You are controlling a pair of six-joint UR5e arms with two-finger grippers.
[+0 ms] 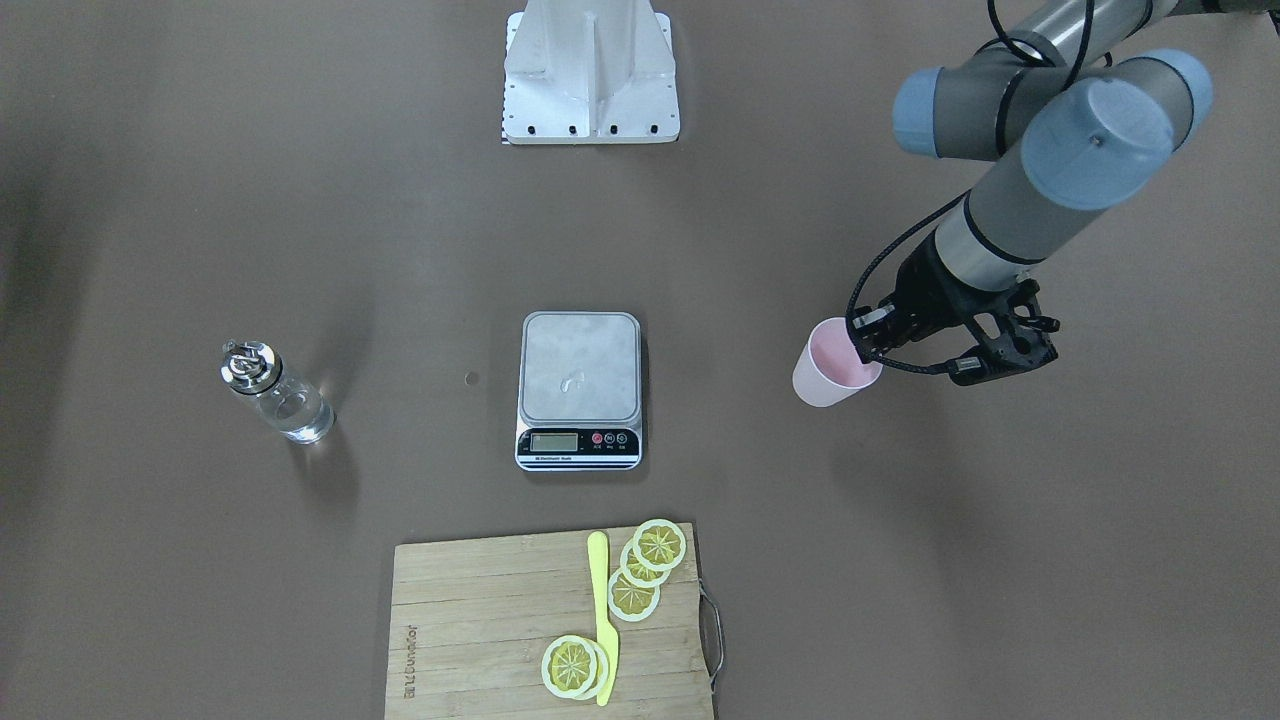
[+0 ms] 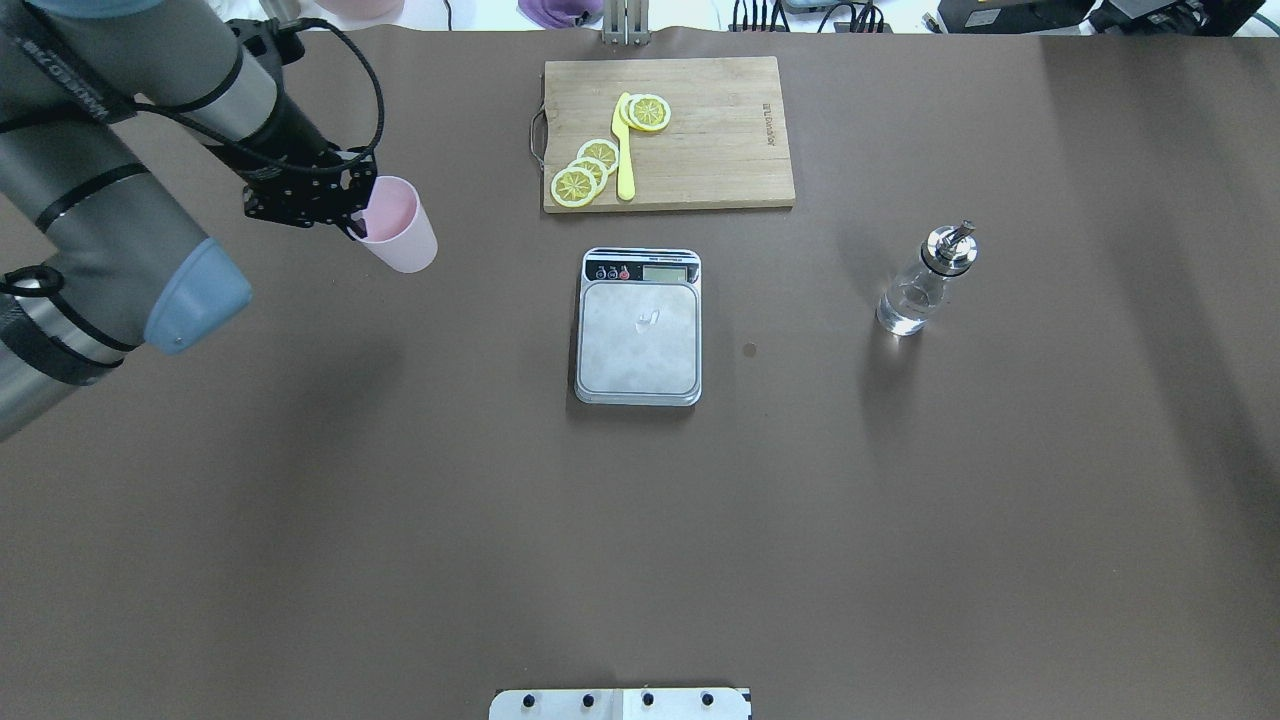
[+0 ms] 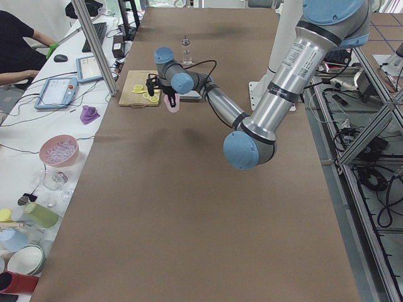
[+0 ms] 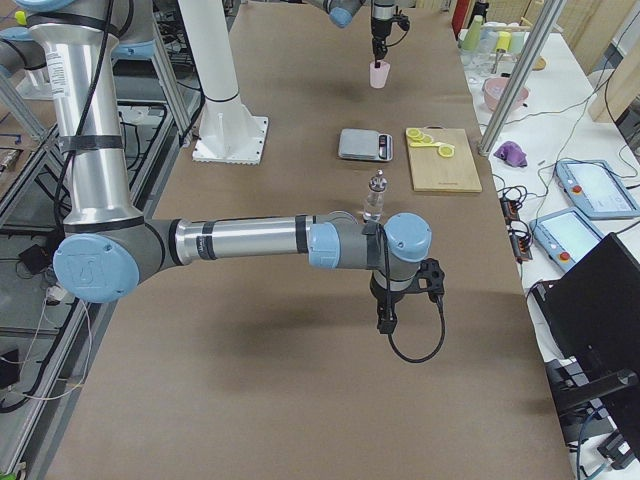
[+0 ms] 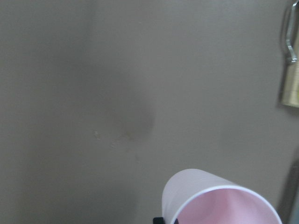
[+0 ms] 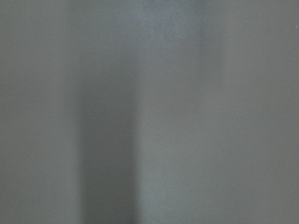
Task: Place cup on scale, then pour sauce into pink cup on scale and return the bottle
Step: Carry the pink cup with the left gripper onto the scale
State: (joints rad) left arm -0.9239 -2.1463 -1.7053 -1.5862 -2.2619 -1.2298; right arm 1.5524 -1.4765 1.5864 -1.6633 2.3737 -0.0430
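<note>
Cup (image 2: pixel 405 240) at left, apparently clear of the table: we see the left gripper (image 2: pixel 357 218) pinching its rim, likely leaving the base free to land. At centre the scale (image 2: pixel 638 335) sits bare. At right the bottle (image 2: pixel 918 290) of clear sauce (image 2: pixel 903 314) stands untouched. The right gripper (image 4: pixel 385 318) hangs apart, and we cannot tell whether it is spread or closed.

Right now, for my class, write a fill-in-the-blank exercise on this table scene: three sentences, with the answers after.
The jaws of the left gripper hold the ___ cup at its rim. The bottle stands ___, apart from the scale. The knife on the cutting board is ___.
Missing words: pink, upright, yellow.
</note>
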